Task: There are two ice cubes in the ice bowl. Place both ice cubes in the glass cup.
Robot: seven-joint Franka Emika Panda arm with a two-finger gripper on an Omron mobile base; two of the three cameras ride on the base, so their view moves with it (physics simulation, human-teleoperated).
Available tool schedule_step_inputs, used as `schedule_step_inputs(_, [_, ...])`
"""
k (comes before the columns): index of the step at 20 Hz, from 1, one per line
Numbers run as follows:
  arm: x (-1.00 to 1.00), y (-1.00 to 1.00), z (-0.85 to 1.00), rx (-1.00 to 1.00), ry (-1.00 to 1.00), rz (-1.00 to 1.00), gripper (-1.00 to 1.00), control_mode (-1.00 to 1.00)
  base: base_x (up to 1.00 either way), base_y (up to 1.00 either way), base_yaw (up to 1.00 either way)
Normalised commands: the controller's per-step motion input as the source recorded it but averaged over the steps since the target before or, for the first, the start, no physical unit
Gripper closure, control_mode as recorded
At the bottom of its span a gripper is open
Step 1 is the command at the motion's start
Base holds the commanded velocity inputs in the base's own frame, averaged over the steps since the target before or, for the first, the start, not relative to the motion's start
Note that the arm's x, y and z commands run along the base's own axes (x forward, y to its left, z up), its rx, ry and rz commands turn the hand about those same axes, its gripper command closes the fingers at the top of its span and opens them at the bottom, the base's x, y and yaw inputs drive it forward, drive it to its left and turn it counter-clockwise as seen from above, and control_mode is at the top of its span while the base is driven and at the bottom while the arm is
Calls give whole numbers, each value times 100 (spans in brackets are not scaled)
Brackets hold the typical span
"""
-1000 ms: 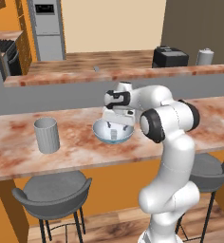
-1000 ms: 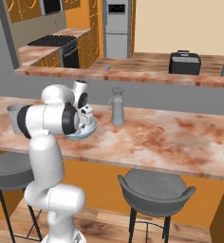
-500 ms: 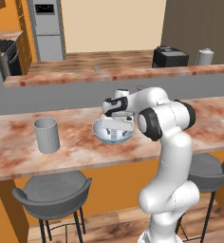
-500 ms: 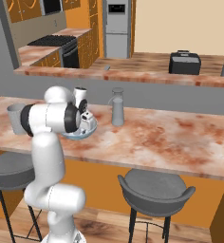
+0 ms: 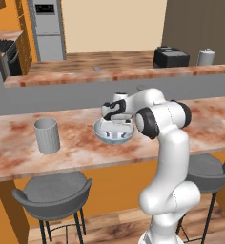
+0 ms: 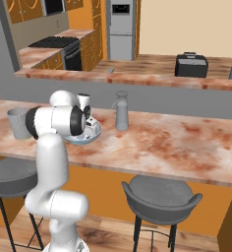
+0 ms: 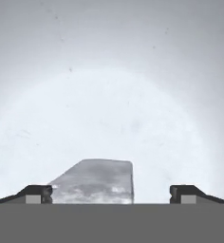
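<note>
End effector [image 7: 111, 193] open inside shallow round light-blue ice bowl [image 5: 99, 135], pale translucent ice cube [image 7: 96, 182] between its fingertips nearer the left one, ribbed grey glass cup [image 5: 47, 136] well apart on desk [image 5: 76, 150].

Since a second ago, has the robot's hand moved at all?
Yes. In the left base view the gripper has sunk toward the ice bowl; earlier it hung higher above the rim. Its jaws stand open around an ice cube.

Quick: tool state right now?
Tool: open, down in the ice bowl, fingertips either side of an ice cube, not gripping it yet.
</note>
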Motion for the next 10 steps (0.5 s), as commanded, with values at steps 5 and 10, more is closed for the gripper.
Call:
schedule_step_inputs(5, [40, 3, -22, 0, -1, 0, -100, -100, 0, 0, 0])
schedule_step_inputs(10, [11, 13, -35, -2, 0, 0, 100, -100, 0, 0, 0])
